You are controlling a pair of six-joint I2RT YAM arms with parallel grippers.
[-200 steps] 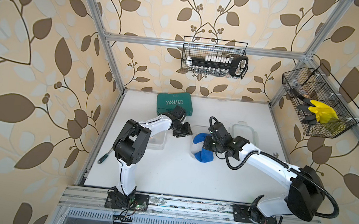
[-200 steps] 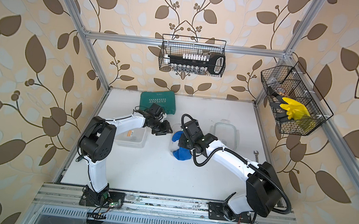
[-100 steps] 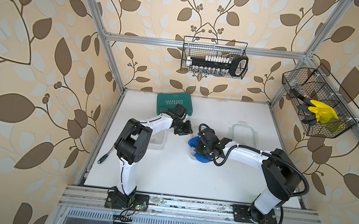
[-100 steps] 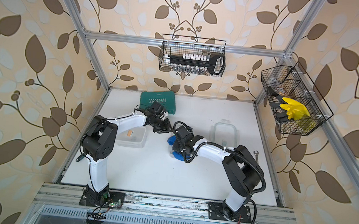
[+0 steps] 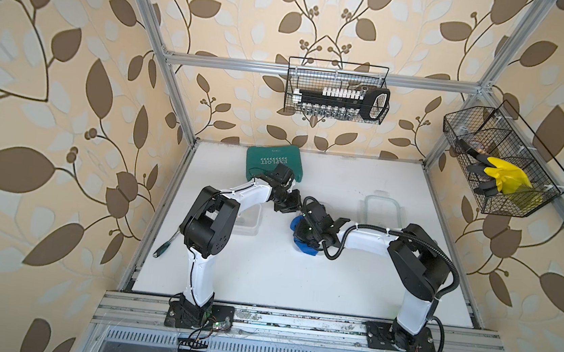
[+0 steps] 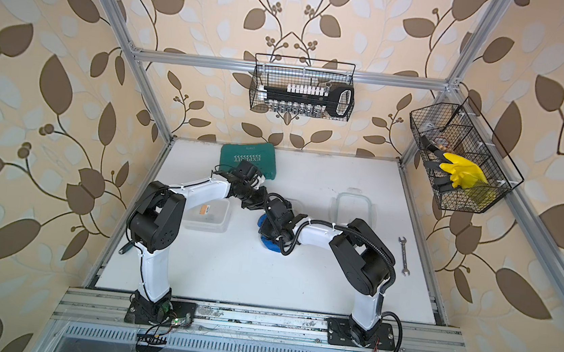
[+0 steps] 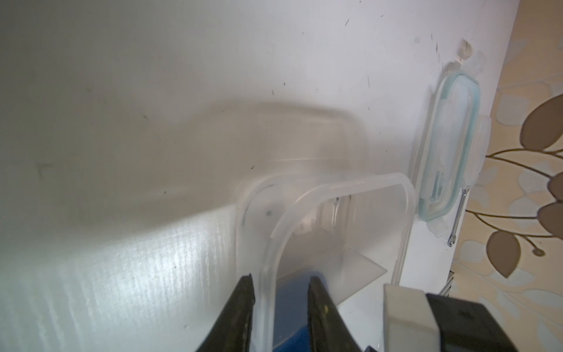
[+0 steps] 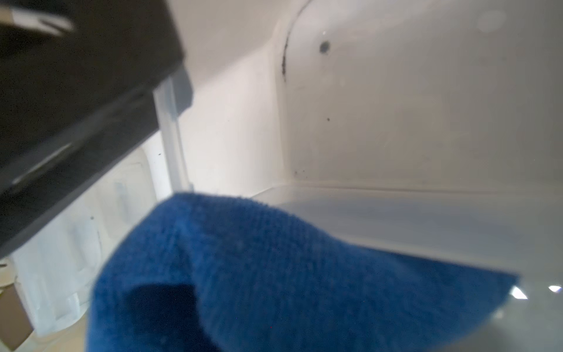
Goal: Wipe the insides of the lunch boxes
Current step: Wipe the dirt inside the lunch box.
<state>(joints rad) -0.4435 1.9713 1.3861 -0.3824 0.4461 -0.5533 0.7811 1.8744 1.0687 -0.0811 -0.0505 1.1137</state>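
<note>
So the left fingers [image 7: 243, 307] are sitting either side of one wall of the clear lunch box [image 7: 341, 189], partly open. The box looks to be sitting near the middle of the desk [image 5: 263, 277], mouth facing the right arm [image 5: 366, 239]. The right fingers are hiding under the blue cloth [image 8: 274, 274], closed, and seem to be pinching it. The cloth is lying inside the box. What matters here: the dark grime [image 8: 285, 64] is sitting in a corner past the cloth's edge, deeper in. I'm guessing the right arm is needing to push further in while the left is bracing.
</note>
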